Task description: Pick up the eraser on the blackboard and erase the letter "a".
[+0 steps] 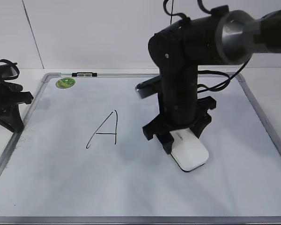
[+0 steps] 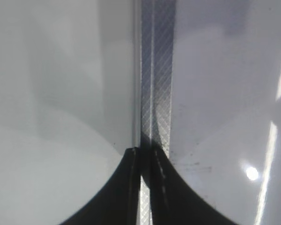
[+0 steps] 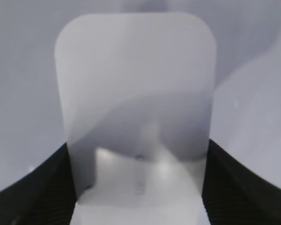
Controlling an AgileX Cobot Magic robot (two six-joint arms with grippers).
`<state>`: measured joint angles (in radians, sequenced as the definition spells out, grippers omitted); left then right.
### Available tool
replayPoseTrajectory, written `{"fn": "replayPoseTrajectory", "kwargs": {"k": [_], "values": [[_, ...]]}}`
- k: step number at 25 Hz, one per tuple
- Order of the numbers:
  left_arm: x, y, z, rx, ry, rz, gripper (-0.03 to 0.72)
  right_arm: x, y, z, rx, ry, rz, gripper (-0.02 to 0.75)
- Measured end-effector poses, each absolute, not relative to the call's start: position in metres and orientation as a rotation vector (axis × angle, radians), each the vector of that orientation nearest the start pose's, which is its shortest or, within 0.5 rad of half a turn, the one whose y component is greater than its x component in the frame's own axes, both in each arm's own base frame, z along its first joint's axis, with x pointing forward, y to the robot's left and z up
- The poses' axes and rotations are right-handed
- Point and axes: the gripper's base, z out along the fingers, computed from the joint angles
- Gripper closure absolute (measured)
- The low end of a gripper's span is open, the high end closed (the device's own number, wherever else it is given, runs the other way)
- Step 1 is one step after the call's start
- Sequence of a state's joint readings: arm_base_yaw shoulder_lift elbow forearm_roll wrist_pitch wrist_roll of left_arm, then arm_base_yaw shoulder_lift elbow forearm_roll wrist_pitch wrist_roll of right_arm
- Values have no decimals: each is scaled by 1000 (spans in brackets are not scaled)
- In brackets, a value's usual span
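Observation:
The eraser point(image 1: 190, 151), a white rounded block, lies flat on the blackboard point(image 1: 61, 178), right of centre. My right gripper point(image 1: 177, 137) grips its far end with a finger against each long side. In the right wrist view the eraser point(image 3: 136, 89) fills the space between the two black fingers point(image 3: 138, 187). A large capital "A" point(image 1: 106, 129) is drawn left of centre. No small "a" shows; the right arm covers part of the board. My left gripper point(image 1: 9, 105) rests at the board's left edge, shut and empty, over the grey frame point(image 2: 154, 70).
A green round magnet point(image 1: 65, 83) sits at the board's top left corner. A small black clip point(image 1: 84, 74) is on the top frame. The white table point(image 1: 271, 89) surrounds the board.

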<state>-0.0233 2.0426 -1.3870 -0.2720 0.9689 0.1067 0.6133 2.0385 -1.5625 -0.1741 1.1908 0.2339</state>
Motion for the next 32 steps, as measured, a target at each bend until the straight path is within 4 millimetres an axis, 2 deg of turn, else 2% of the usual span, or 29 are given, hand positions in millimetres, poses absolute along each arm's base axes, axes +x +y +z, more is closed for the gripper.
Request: {"fn": "replayPoseTrajectory", "kwargs": {"k": [5,8,15,20,25,32], "values": [[390,-29,152,-32,3080,-348,671,341,213,247,-480,2753,-156,195],[390,-29,152,-32,3080,-348,671,343,207,261,-388,2683,-199,195],[390,-29,152,-32,3080,-348,671,354,184,263,-249,2678,-297,195],[390,-29,152,-32,3080,-348,671,368,144,262,-117,2736,-350,195],[390,-29,152,-32,3080,-348,671,377,104,259,-57,2825,-351,195],[390,-29,152,-32,3080,-348,671,382,53,255,17,2957,-227,195]]}}
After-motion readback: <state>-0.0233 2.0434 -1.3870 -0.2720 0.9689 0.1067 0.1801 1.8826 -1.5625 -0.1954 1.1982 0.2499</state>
